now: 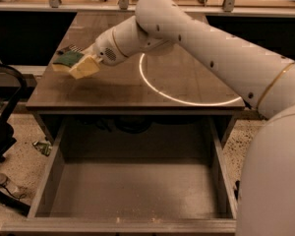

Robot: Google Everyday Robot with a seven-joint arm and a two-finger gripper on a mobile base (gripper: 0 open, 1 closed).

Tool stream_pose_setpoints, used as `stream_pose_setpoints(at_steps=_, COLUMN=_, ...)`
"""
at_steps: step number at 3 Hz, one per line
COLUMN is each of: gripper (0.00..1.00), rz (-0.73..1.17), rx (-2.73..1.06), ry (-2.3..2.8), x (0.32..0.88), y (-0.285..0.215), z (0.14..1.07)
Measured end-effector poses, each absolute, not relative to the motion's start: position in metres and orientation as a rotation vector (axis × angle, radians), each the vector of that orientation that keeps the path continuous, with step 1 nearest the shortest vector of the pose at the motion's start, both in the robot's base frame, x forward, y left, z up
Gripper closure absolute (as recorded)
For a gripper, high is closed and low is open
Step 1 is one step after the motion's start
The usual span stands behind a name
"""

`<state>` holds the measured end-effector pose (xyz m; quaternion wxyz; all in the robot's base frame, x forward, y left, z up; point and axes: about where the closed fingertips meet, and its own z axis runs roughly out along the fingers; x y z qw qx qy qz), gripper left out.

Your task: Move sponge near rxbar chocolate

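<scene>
My gripper is at the left edge of the brown tabletop, shut on the sponge, whose dark green top and pale yellow foam show tilted just above the surface. The rxbar chocolate is mostly hidden behind the sponge; only a small dark corner with light markings shows at the far side of it. The sponge sits right in front of the bar, overlapping it in this view.
My white arm crosses the table from the right. A bright ring of light lies on the tabletop. An open drawer extends toward the front. A dark chair stands at the left.
</scene>
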<state>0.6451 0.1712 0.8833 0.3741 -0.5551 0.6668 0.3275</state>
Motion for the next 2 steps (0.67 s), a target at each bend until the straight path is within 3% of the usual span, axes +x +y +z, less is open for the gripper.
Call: stream_pose_setpoints(at_steps=2, gripper=1.0, rz=1.003, rx=-1.506, ry=1.59, x=0.664, y=0.22, z=0.856)
